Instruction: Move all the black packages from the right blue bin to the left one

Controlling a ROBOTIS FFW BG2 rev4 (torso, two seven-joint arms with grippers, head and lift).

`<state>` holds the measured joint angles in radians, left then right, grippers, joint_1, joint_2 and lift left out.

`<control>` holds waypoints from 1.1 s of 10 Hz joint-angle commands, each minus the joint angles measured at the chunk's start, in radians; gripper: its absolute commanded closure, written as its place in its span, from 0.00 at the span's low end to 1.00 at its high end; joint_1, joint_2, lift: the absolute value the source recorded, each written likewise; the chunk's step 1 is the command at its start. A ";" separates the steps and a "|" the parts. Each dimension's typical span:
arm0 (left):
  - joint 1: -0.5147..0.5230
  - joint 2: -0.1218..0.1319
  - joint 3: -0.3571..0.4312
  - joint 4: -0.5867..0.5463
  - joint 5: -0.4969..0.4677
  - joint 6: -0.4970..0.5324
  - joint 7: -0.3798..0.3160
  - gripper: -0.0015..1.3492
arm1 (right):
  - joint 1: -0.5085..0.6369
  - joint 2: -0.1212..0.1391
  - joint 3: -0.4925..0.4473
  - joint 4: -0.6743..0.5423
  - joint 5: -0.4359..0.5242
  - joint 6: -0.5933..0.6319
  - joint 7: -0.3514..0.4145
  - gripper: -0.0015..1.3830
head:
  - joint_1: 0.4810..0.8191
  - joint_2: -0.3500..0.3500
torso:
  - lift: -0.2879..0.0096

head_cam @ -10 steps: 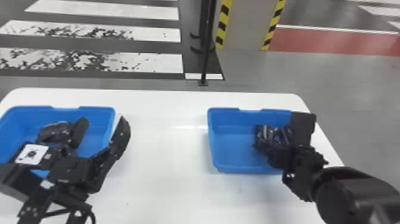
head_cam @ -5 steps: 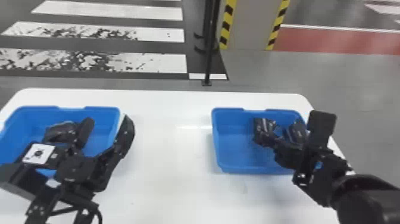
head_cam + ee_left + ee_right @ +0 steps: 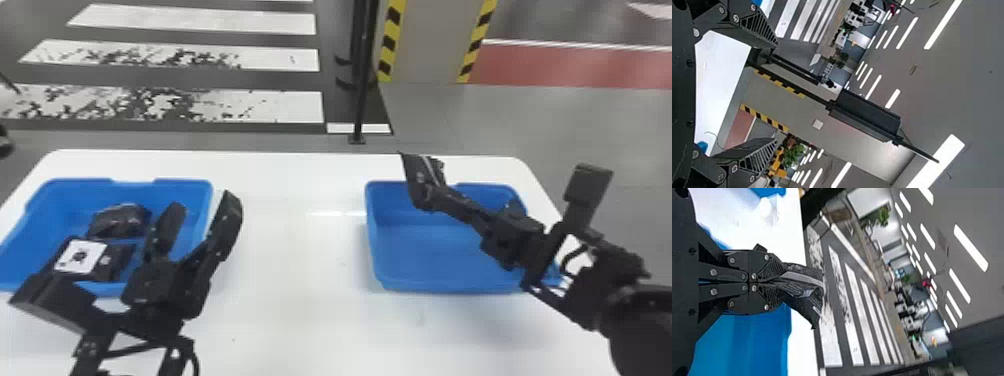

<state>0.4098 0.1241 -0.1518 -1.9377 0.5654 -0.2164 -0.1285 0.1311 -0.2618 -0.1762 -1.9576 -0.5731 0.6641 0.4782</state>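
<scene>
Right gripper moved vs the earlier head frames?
Yes. Judged against the right blue bin in the head view, the right gripper has shifted left and up the picture, toward the bin's far left corner.

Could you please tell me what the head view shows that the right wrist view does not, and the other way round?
In the head view: the left gripper with its jaws apart, a black package lying inside the left blue bin, and the yellow-and-black striped pillar.

In the right wrist view: the ceiling lights and some green leaves.

Shared by both: the right gripper with another black package in it, the right blue bin, the white table and the crosswalk.
</scene>
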 commanded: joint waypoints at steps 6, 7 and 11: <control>-0.044 0.015 -0.074 -0.005 0.129 0.025 -0.034 0.18 | -0.188 -0.080 0.404 0.086 -0.187 -0.036 0.161 0.90 | 0.63 0.62 | 0.40; -0.047 0.015 -0.070 -0.005 0.107 0.025 -0.034 0.18 | -0.197 -0.083 0.441 0.086 -0.205 -0.038 0.161 0.90 | 0.63 0.66 | 0.40; -0.051 0.014 -0.068 -0.005 0.079 0.018 -0.037 0.18 | -0.220 -0.091 0.497 0.103 -0.221 -0.046 0.161 0.90 | 0.63 0.76 | 0.40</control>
<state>0.3581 0.1380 -0.2182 -1.9427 0.6437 -0.2031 -0.1666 -0.0850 -0.3515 0.3169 -1.8575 -0.7934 0.6190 0.6386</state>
